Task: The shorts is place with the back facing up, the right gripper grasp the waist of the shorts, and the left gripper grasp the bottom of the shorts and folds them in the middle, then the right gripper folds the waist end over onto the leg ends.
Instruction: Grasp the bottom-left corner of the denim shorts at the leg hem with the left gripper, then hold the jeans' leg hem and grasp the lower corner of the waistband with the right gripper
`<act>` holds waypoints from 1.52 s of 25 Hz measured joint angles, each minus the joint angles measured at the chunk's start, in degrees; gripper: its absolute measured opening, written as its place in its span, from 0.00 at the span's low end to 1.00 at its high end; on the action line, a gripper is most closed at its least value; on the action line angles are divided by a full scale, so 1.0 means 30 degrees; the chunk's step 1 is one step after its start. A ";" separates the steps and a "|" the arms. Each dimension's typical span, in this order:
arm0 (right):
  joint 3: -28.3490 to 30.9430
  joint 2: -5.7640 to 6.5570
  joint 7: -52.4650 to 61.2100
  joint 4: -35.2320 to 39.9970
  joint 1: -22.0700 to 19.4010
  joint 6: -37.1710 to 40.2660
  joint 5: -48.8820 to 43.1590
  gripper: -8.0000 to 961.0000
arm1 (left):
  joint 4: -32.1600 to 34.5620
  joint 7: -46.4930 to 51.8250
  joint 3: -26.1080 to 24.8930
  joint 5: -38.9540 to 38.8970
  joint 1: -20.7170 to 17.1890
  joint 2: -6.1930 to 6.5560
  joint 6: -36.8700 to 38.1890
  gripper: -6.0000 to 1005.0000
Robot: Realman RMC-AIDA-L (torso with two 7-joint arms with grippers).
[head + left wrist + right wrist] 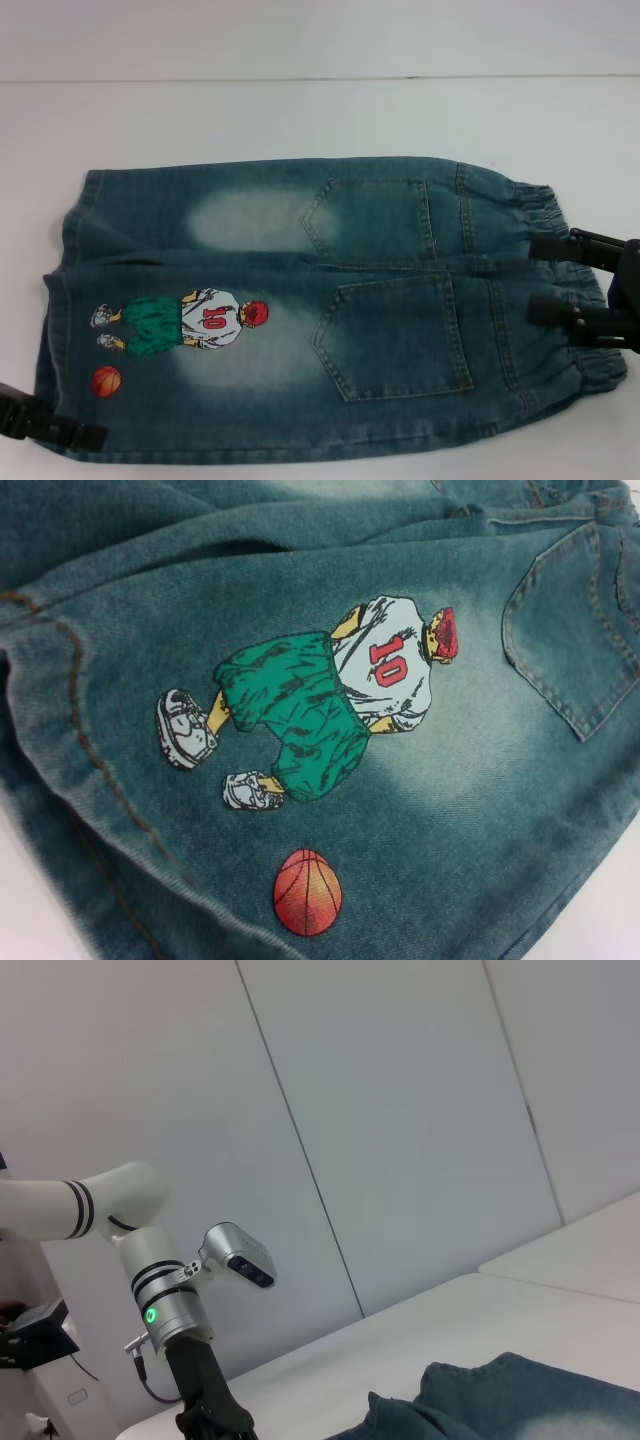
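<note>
The shorts (300,300) lie flat with the back up, two patch pockets showing and the number 10 player print (195,322) on the near leg. The elastic waist (560,280) is at the right and the leg ends (60,300) at the left. My right gripper (548,277) is open, one finger on each side of the waistband's middle, well above the cloth. My left gripper (55,425) is low at the near left corner by the hem. The left wrist view looks closely at the shorts (480,810) around the print and hem. The right wrist view shows the left gripper (212,1415) beyond the shorts (500,1400).
The white table (300,110) extends behind the shorts to a wall. A narrow strip of table shows in front of the near leg (560,460). The left arm's silver section with its green ring (152,1313) stands above the far end of the table.
</note>
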State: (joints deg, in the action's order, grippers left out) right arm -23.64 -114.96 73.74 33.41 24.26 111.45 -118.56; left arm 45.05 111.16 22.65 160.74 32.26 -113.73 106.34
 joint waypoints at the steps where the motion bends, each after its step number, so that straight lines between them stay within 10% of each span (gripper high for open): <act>1: 0.0001 0.0002 0.0000 0.0008 0.0000 0.0000 0.0000 0.95 | 0.0000 0.0000 0.0000 0.0000 0.0000 0.0000 0.0000 0.83; 20: 0.0218 0.0002 0.0014 0.0033 0.0001 0.0007 0.0031 0.95 | 0.0129 0.0014 0.0010 0.0005 0.0370 -0.0188 -0.0156 0.83; 38: 0.0265 0.0001 0.0088 0.0169 0.0006 0.0232 0.0321 0.94 | -0.0308 0.0078 0.0001 0.0080 0.0586 -0.0026 -0.0414 0.42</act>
State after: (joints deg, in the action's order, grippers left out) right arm -22.84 -114.96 74.00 33.92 24.27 112.14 -117.60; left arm 44.12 111.40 22.66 160.99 34.02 -113.81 105.10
